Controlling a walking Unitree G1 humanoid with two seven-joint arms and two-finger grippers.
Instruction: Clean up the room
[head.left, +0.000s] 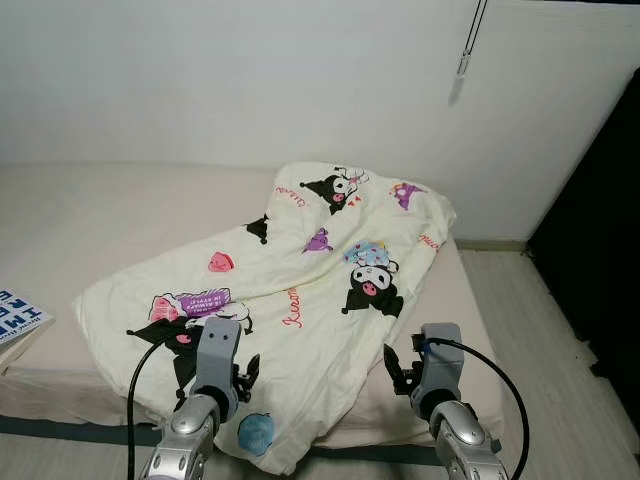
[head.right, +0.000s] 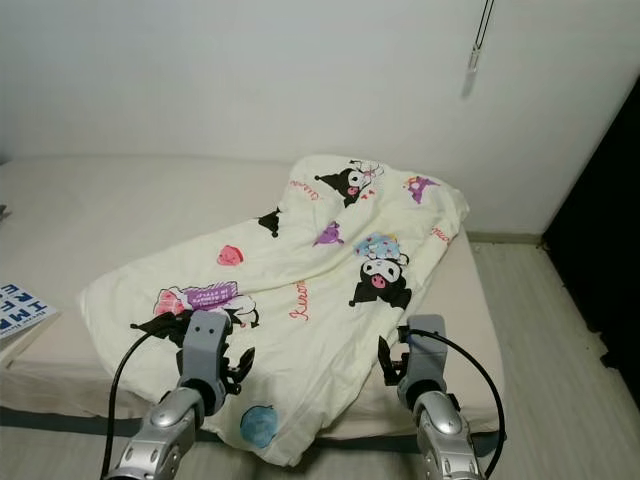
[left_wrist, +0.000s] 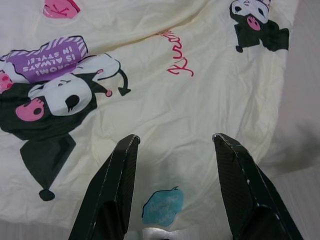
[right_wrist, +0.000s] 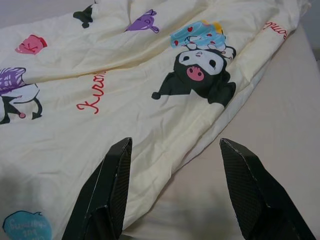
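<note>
A cream blanket (head.left: 300, 280) printed with black cartoon figures lies crumpled across the beige mattress (head.left: 90, 220), its near corner hanging over the front edge. My left gripper (left_wrist: 175, 145) hovers open just above the blanket's near part, beside a teal print (left_wrist: 162, 206). My right gripper (right_wrist: 175, 147) is open over the blanket's right border, where cloth meets bare mattress (right_wrist: 280, 125). Nothing is held between either pair of fingers.
A book with a blue and white cover (head.left: 18, 318) rests on the mattress's left front corner. A white wall (head.left: 250, 80) backs the bed. Pale wood floor (head.left: 540, 320) runs along the right side, beside a dark opening (head.left: 610, 220). A cord pull (head.left: 463, 65) hangs on the wall.
</note>
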